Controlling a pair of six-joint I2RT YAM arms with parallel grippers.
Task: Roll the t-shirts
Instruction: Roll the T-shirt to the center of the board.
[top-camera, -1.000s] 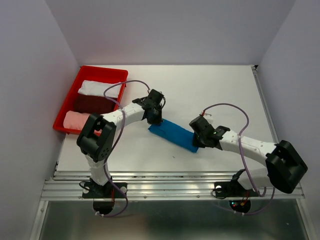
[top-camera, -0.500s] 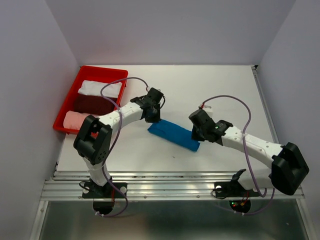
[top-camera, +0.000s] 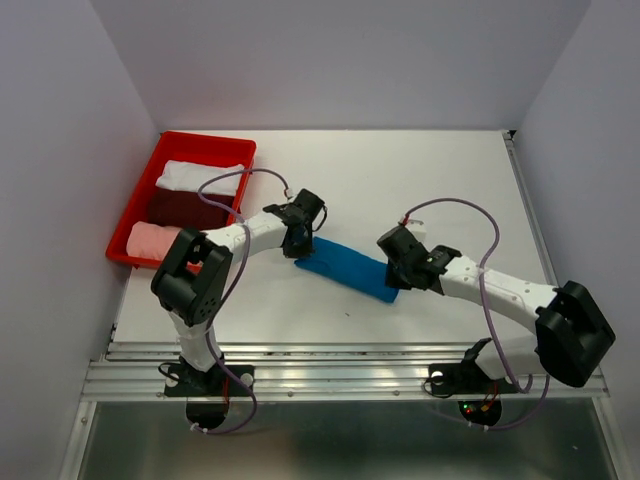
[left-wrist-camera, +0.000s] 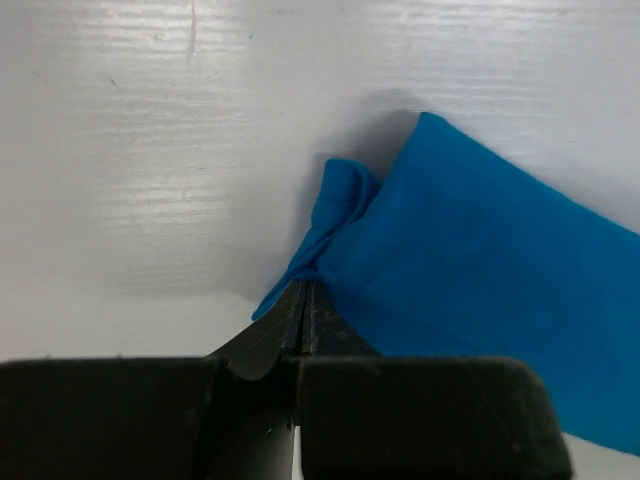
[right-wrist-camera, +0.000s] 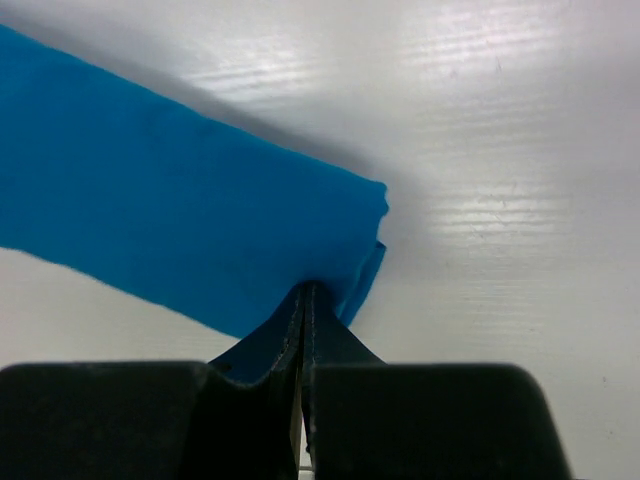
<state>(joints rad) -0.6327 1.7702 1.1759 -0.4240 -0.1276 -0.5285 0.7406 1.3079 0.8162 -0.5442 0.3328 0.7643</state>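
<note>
Blue t-shirt (top-camera: 348, 268) lies as a long narrow bundle on the white table (top-camera: 420, 180). In the top view it runs diagonally from upper left to lower right, approx mid-table btwn the two arms.

L gripper (top-camera: 303, 243) is at the bundle's left end. Its wrist cam shows the jaws pinched together on a bunched corner of the blue cloth, w/ a small twisted flap poking out past the tips.

R gripper (top-camera: 397, 280) is at the opposite, right end. Its wrist cam shows the jaws closed tight on the cloth edge just under the rounded end, w/ a thin lower layer peeking out beside the tips.

Can't tell whether the two ends rest on the table or sit just above it. Cloth btwn the grippers runs fairly straight.

Red tray (top-camera: 205, 141) sits at the table's far left, well apart from the blue bundle. Inside it, back to front, are a white t-shirt (top-camera: 200, 177), a maroon t-shirt (top-camera: 185, 207) and a pink t-shirt (top-camera: 150, 240), each bundled up and packed side by side. The L arm's elbow partly hides the pink one.
</note>
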